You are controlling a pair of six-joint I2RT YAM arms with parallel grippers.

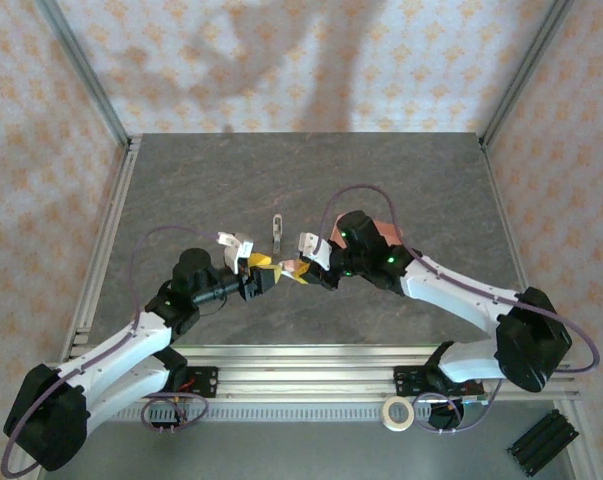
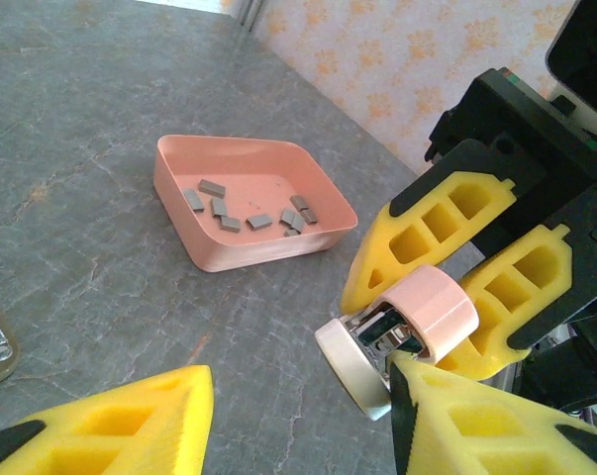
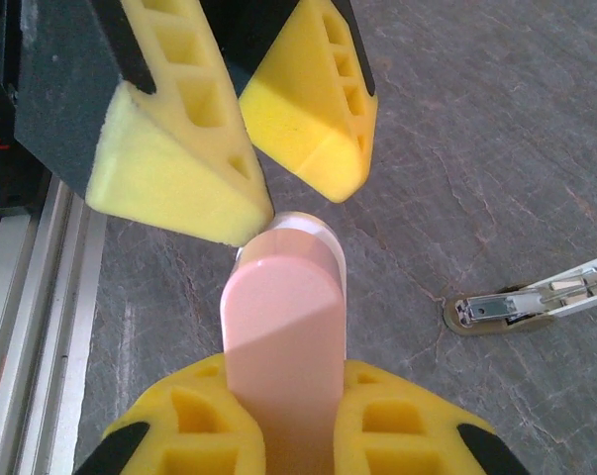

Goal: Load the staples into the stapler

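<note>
My right gripper (image 3: 283,386) is shut on the stapler (image 3: 283,327), a small pink and white one held above the table with its front end pointing at the left arm. End-on in the left wrist view, the stapler (image 2: 407,332) shows its pink top, white base and silvery channel between the right gripper's fingers (image 2: 417,237). My left gripper (image 2: 303,396) is part open, one finger (image 2: 476,426) right against the stapler's tip. Both grippers meet mid-table, the left gripper (image 1: 264,272) facing the right gripper (image 1: 299,270). The staples (image 2: 258,222), several small grey blocks, lie in the pink tray (image 2: 179,188).
A narrow silvery metal piece (image 3: 536,297) (image 1: 277,230) lies flat on the grey table, just beyond the grippers. The pink tray (image 1: 386,232) sits partly under the right arm. Aluminium rails (image 1: 311,360) run along the near edge, with a tape roll (image 1: 398,412) below them.
</note>
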